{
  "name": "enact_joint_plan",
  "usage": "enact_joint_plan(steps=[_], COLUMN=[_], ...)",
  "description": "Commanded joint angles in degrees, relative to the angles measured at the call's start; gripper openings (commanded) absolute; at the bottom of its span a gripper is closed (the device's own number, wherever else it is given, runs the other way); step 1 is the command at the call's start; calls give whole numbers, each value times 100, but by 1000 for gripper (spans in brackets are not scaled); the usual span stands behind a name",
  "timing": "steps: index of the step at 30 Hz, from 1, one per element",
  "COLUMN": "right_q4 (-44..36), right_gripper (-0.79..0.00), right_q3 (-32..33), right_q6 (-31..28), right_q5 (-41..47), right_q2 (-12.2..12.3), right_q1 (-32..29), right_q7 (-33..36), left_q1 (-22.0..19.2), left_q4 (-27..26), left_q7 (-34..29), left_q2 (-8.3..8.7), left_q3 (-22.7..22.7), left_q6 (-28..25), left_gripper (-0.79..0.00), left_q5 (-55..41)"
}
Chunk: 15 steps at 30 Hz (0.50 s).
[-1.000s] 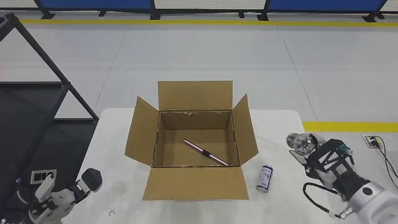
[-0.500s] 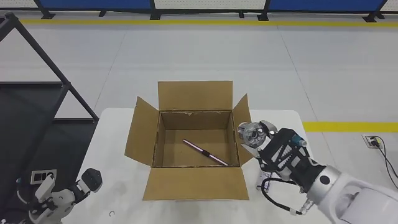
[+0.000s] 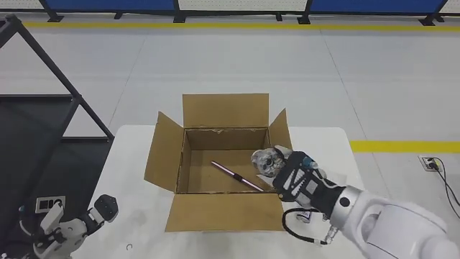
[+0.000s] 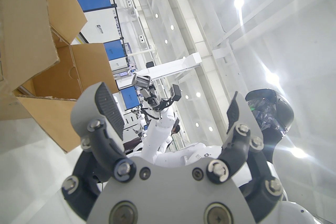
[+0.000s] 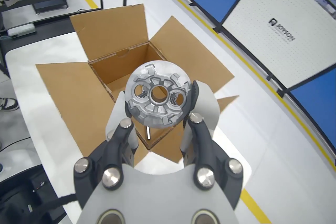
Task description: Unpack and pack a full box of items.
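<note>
Right gripper (image 5: pixel 160 102) holds metal disc (image 5: pixel 155 111) above open box (image 5: pixel 110 25); 1 pink rod (image 3: pixel 237 175) inside.

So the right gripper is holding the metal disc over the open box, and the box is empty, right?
Not empty: the top view shows a thin rod lying on the box floor. The right gripper does hold the metal disc over the open box.

box (image 3: pixel 223 212): matt brown cardboard | disc (image 5: pixel 155 111): dull cast grey metal | table (image 3: pixel 129 187): smooth white
</note>
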Motion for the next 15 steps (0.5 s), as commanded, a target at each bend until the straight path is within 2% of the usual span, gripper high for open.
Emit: enact_joint_plan(steps=[1,4,6,12,15], right_q4=[342,866,1421,3277,4252], right_gripper=[-785,-785,-785,-785,-785], right_q3=[-761,-1591,-2224,-3219,-3629], right_q6=[106,358,752,1369,1823], right_q5=[-95,-235,-434,205,50], right_q2=[-92,-260,-444,-969,-1226], right_q1=[685,1436,2045,3270,3739], right_q7=[323,561,686,647,679], left_q1=[0,0,0,0,0], left_q4=[0,0,0,0,0], left_q7=[0,0,0,0,0], left_q2=[0,0,0,0,0], left_q3=[0,0,0,0,0], left_q6=[0,0,0,0,0], left_gripper=[0,0,0,0,0], left_q5=[0,0,0,0,0])
